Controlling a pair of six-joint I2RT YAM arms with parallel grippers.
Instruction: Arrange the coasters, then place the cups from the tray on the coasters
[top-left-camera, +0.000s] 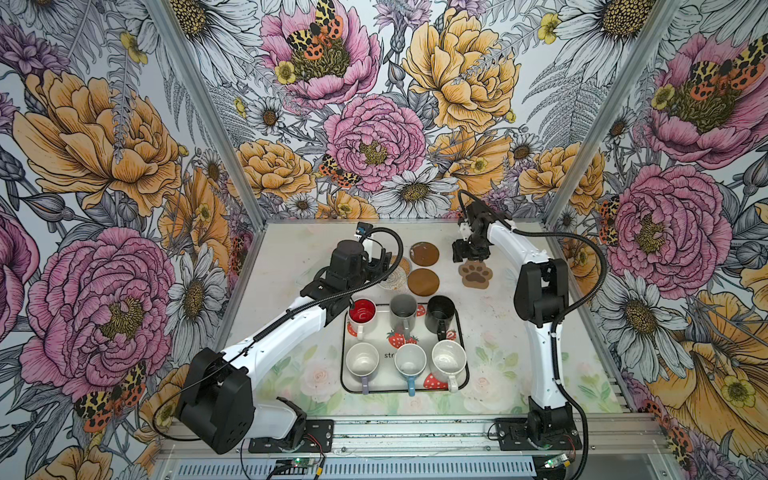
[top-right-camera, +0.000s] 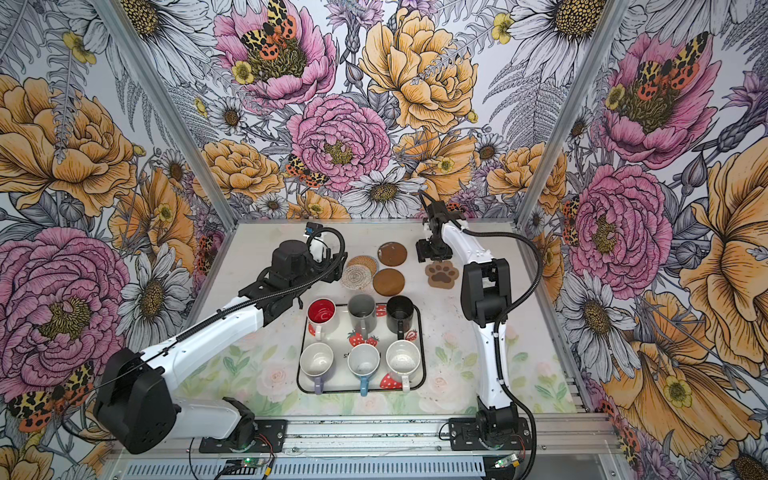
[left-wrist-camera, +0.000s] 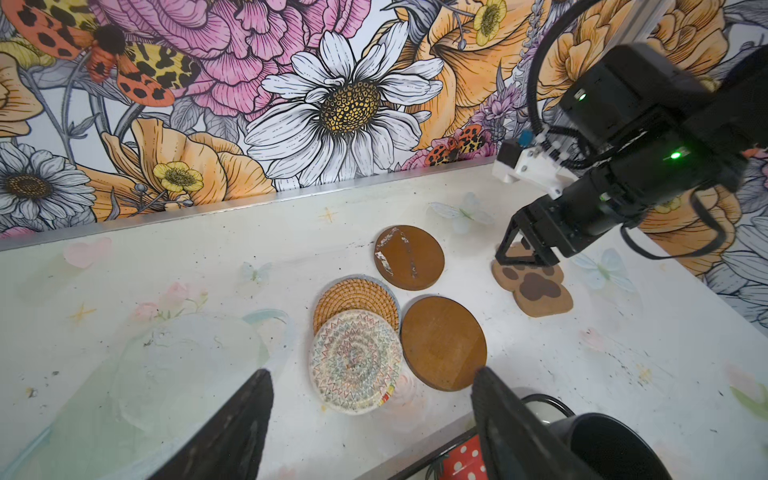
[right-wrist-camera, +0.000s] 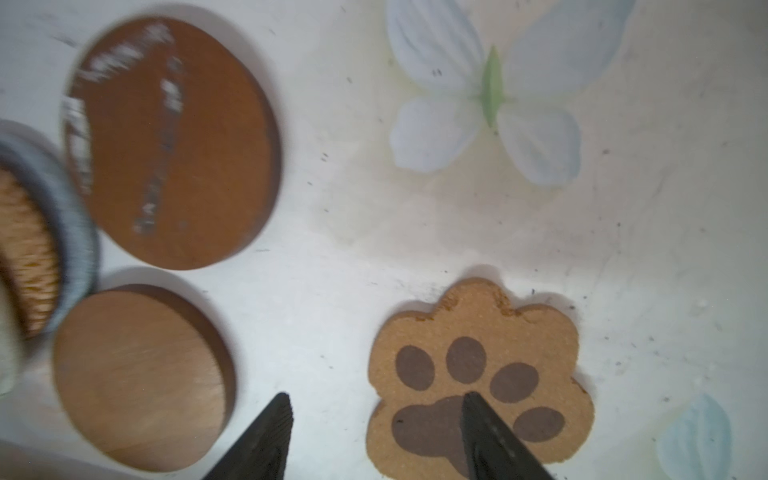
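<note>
In a top view, upper centre: right gripper (top-left-camera: 463, 255) spread, low over the paw-shaped coaster (top-left-camera: 476, 274); cups (top-left-camera: 403, 309) standing on the tray (top-left-camera: 380, 332) below. In the left wrist view, with left gripper (left-wrist-camera: 370, 415) spread, slide the pale woven coaster (left-wrist-camera: 355, 361) off the overlapped pile. In the right wrist view, straddle the paw's edge squarely before pinching.

Woven coasters (left-wrist-camera: 355, 361) beside brown discs (left-wrist-camera: 444, 343)
</note>
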